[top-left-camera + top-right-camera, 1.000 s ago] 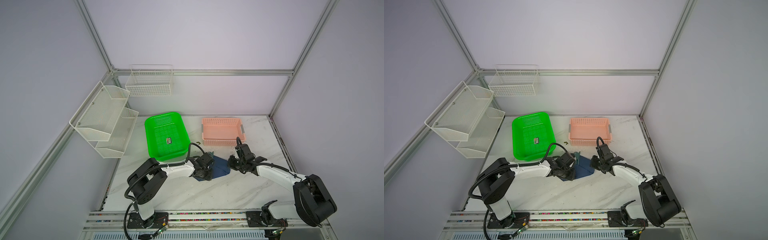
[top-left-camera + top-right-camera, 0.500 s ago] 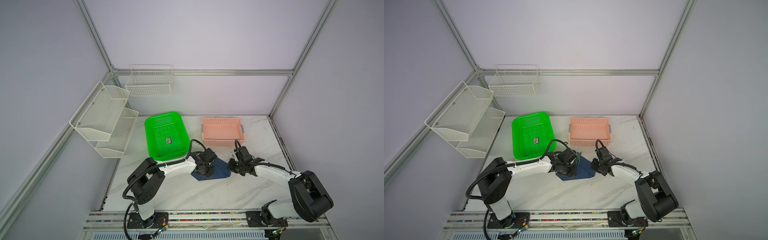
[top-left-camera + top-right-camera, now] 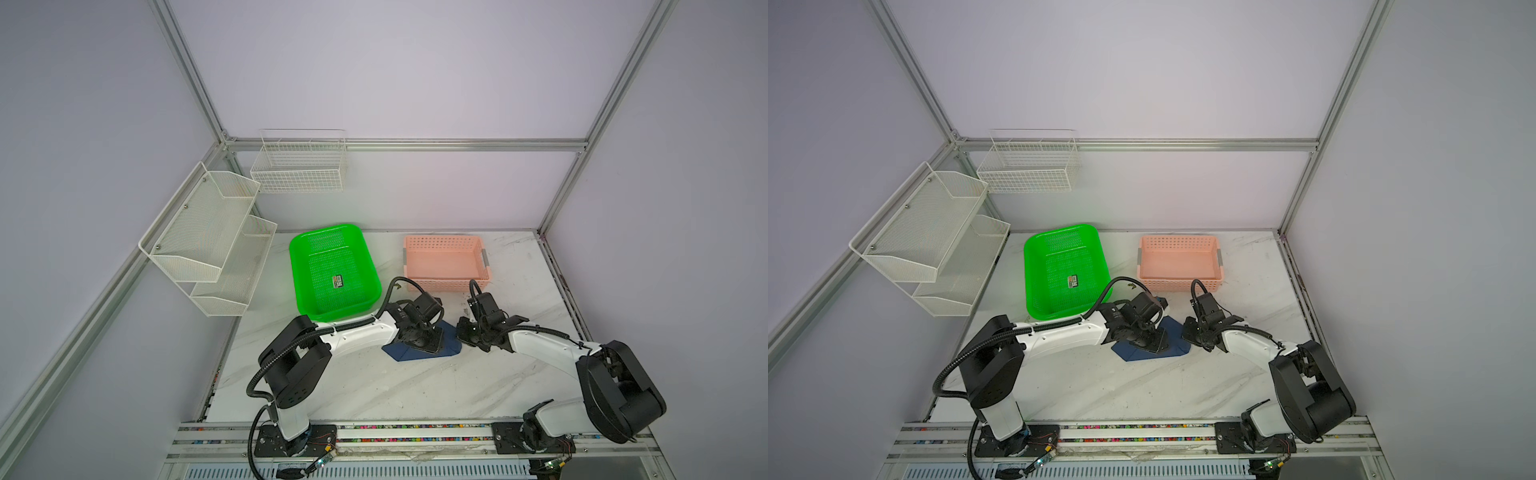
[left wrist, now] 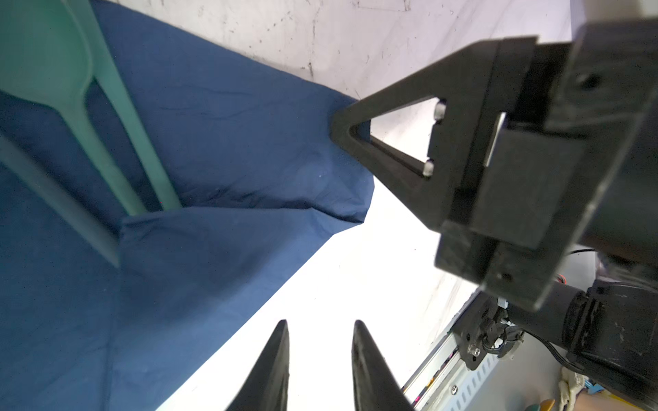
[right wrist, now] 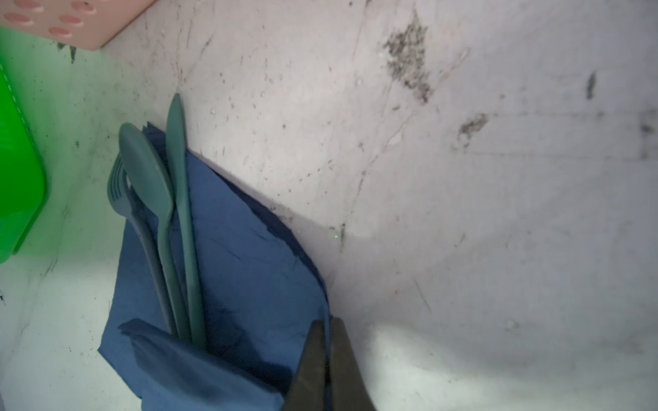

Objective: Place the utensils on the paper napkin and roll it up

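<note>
I took the green basket (image 3: 296,270) as my mark. The paper napkin (image 5: 249,267) lay on the white marble table (image 3: 415,386), near the basket's corner that faces my arm bases, with a strip of bare table between the two. The utensils (image 5: 178,231) lay side by side on the napkin. The fork (image 5: 115,185) was the piece nearest the green basket, the spoon (image 5: 146,170) lay against it, and the third piece (image 5: 176,142), slim and blade-shaped, was farthest from the basket. Their heads reached past the napkin's edge onto the table on the basket's side. Their handles ran under a flap of the napkin folded over at the end away from the basket. My right claw (image 5: 327,322) was pinched shut on the napkin's edge on the side farthest from the green basket, and in the left wrist view the paper drew up to a point at its tip. My left claw (image 4: 320,323) stood partly open, a clear gap between its fingertips (image 4: 281,356), and it had hold of nothing. It hung over bare table just off the napkin's edge, on the side away from the basket. Beside the green basket stood a pink basket (image 3: 444,284), and a small black card (image 3: 338,281) lay on the green one's floor.
</note>
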Controlling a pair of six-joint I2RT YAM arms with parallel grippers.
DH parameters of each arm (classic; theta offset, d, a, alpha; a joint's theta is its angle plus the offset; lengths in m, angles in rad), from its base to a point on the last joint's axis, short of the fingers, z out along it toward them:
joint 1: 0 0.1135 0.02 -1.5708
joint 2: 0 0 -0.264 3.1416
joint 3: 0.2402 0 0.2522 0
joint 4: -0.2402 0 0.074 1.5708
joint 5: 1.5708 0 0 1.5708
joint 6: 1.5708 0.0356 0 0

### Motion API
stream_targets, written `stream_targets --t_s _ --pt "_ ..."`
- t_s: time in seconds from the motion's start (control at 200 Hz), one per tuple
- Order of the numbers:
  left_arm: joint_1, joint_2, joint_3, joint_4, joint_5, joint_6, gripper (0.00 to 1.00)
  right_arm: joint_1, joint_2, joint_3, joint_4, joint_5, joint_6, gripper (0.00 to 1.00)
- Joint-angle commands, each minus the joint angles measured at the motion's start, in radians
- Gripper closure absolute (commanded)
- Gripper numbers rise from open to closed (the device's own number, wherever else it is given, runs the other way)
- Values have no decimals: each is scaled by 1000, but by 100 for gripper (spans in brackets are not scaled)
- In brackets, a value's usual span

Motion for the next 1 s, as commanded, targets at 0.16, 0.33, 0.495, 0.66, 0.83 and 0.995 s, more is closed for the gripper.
stream_targets --t_s 0.16,0.33,0.495,0.66,0.83,0.995 --pt "8 60 14 62 38 -24 72 4 -16 -5 -1 15 13 94" --pt "24 68 -18 66 16 -31 73 4 -29 -5 -1 9 17 94" --pt "37 82 -51 89 15 -41 73 4 -35 0 -9 1 11 94" --pt "44 98 -67 98 19 -42 74 4 -67 5 -18 1 8 94" --pt "45 105 -76 102 23 -42 74 4 -79 11 -15 -10 7 94" --pt "49 114 -81 104 27 -43 75 4 -96 21 -3 -38 8 96"
